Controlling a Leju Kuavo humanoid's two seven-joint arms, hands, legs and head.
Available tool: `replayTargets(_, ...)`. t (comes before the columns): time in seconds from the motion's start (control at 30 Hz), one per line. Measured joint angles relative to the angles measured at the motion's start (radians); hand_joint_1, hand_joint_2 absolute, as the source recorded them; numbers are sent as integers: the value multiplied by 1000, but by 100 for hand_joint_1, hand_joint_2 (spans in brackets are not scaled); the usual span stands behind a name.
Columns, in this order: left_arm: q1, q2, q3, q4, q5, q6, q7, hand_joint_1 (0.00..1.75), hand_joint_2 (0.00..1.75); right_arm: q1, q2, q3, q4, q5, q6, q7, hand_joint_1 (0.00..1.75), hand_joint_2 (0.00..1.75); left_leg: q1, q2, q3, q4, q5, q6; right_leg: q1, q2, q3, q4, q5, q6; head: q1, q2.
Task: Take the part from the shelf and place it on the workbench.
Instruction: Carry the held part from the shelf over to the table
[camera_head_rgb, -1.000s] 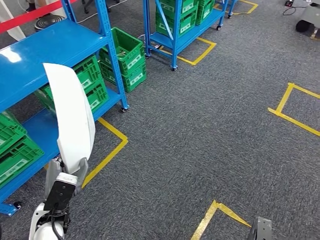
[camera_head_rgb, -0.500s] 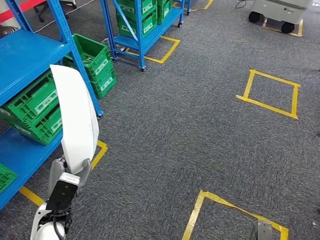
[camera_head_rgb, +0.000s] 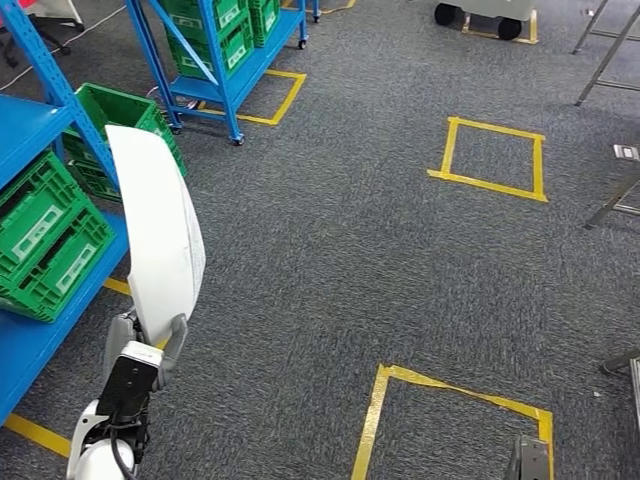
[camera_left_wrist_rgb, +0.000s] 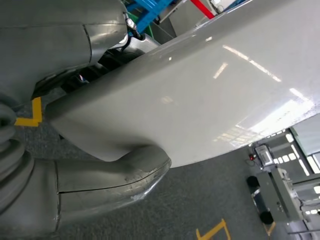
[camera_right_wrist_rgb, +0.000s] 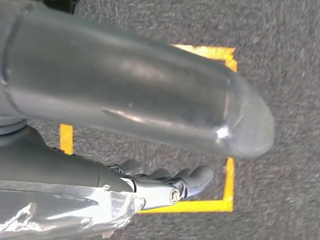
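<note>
The part is off the shelf: the left hand (camera_head_rgb: 143, 345) grips the large, curved, glossy white panel (camera_head_rgb: 158, 235) at its lower end and holds it upright at the robot's left, clear of the blue steel shelving unit (camera_head_rgb: 45, 110) with its green slatted plastic crates (camera_head_rgb: 45, 235). The pick therefore looks done and the carry is under way. What is left, by this reading, is the walk to the workbench and the set-down. No workbench can be identified. Ahead lies grey carpet marked with yellow tape squares (camera_head_rgb: 490, 155), and thin metal legs (camera_head_rgb: 611, 60) at the far right edge are too partial to name. The head view gives the layout: panel upright, shelving at the left, a second blue rack (camera_head_rgb: 226, 60) with crates further off. It does not show how the fingers sit on the panel. The left wrist view does: the thick grey thumb (camera_left_wrist_rgb: 113, 175) presses under the panel's pale curved face (camera_left_wrist_rgb: 196, 105), with the rest of the hand on the opposite side, so the panel is pinched between them. The right wrist view shows the right hand (camera_right_wrist_rgb: 166, 185) with nothing in it, dark fingers extended loosely over a yellow tape square (camera_right_wrist_rgb: 228, 200) on the carpet; it is released, and the arm appears to hang at the robot's side.
</note>
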Motion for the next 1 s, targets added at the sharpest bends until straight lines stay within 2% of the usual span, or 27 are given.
replayTargets(0.07,-1,1,0,0,5,-3,-1,175,175,-1,-1,-4,0,3,0,-1,0,0,3,-33,-17,41,-31,-9,-4,21,2,-7,4,-13,-3,0)
replayTargets(0.13,0,3,1,0,10,-7,-3,175,175,-6,-1,-9,1,8,-2,-3,0,0,5,-78,-75,160,-89,-12,-7,43,3,-9,5,-22,-8,0)
replayTargets(0.17,1,5,2,1,14,-8,-4,175,175,-8,-1,-12,1,12,-4,-3,0,0,5,-88,-111,227,-113,-12,-8,56,2,-9,5,-25,-9,0)
replayTargets(0.2,1,7,3,2,18,-10,-5,175,175,-9,-1,-14,1,15,-6,-4,0,0,5,-92,-137,271,-121,-13,-8,70,3,-9,4,-26,-9,0)
replayTargets(0.23,1,8,5,2,23,-11,-8,175,175,-9,-1,-16,1,18,-8,-4,0,0,5,-94,-149,284,-110,-13,-8,84,3,-9,4,-26,-9,0)
replayTargets(0.27,1,9,6,2,29,-12,-13,175,175,-9,0,-17,2,20,-12,-4,0,0,6,-97,-140,256,-81,-12,-9,99,4,-8,3,-25,-9,0)
replayTargets(0.3,2,10,8,2,34,-12,-18,175,175,-9,2,-18,3,22,-17,-4,0,0,7,-107,-115,199,-44,-12,-11,114,5,-8,3,-23,-9,0)
replayTargets(0.33,2,10,10,2,40,-13,-24,175,175,-9,4,-19,4,23,-23,-5,0,0,11,-129,-83,129,-13,-12,-11,129,4,-5,1,-17,-10,0)
replayTargets(0.37,3,10,13,2,44,-15,-30,175,175,-9,6,-21,5,24,-29,-6,0,0,14,-149,-55,70,5,-12,-11,143,1,-1,-2,-12,-10,0)
replayTargets(0.4,4,11,15,2,47,-16,-35,175,175,-9,8,-22,5,25,-34,-7,0,0,15,-165,-36,30,11,-10,-12,155,-2,0,-5,-6,-11,0)
replayTargets(0.43,6,12,18,3,49,-18,-39,175,175,-7,9,-23,5,26,-37,-8,0,0,16,-171,-28,11,8,-5,-12,165,-5,5,-5,-1,-12,0)
replayTargets(0.5,8,12,22,3,50,-21,-43,175,175,0,11,-24,5,27,-41,-8,0,0,14,-154,-21,7,3,9,-14,171,-8,10,-2,5,-12,0)
replayTargets(0.57,9,12,25,3,48,-26,-46,175,175,2,15,-25,5,30,-41,-8,0,0,11,-135,-5,6,-3,26,-9,117,-27,48,-12,10,-9,0)
replayTargets(0.63,13,11,29,3,41,-31,-50,175,175,-4,20,-25,6,33,-42,-9,0,0,6,-111,14,6,-17,36,-6,52,-87,155,-47,16,-8,0)
replayTargets(0.7,18,11,33,3,32,-35,-54,175,175,-6,22,-25,6,36,-44,-9,0,0,4,-88,33,6,-34,37,-7,40,-166,274,-83,19,-8,0)
replayTargets(0.73,20,11,34,3,29,-36,-56,175,175,-4,23,-25,7,37,-45,-9,0,0,4,-77,45,6,-44,36,-8,39,-189,297,-85,19,-7,0)
replayTargets(0.77,21,10,36,3,28,-37,-57,175,175,-2,23,-25,7,38,-46,-9,0,0,5,-66,59,6,-56,34,-7,37,-194,284,-73,18,-7,0)
replayTargets(0.8,21,10,38,3,28,-38,-57,175,175,0,23,-25,7,38,-46,-9,0,0,5,-54,77,6,-69,32,-7,31,-182,238,-49,16,-7,0)
replayTargets(0.87,22,8,41,3,27,-39,-57,175,175,0,24,-26,8,38,-46,-9,0,0,4,-32,110,4,-100,24,-3,-10,-140,112,25,8,-6,0)
replayTargets(0.9,22,7,43,3,26,-39,-58,175,175,-1,25,-26,8,39,-47,-9,0,0,2,-22,123,0,-114,19,1,-26,-123,71,46,2,-6,0)
replayTargets(0.93,22,7,44,3,26,-40,-58,175,175,-2,26,-26,8,39,-47,-9,0,0,0,-13,136,-8,-124,12,5,-35,-114,48,58,-4,-5,0)
replayTargets(1.0,20,6,45,2,24,-42,-59,175,175,-3,28,-26,9,40,-48,-9,0,0,-2,-2,158,-19,-117,-6,7,-16,-100,37,45,-16,-4,0)
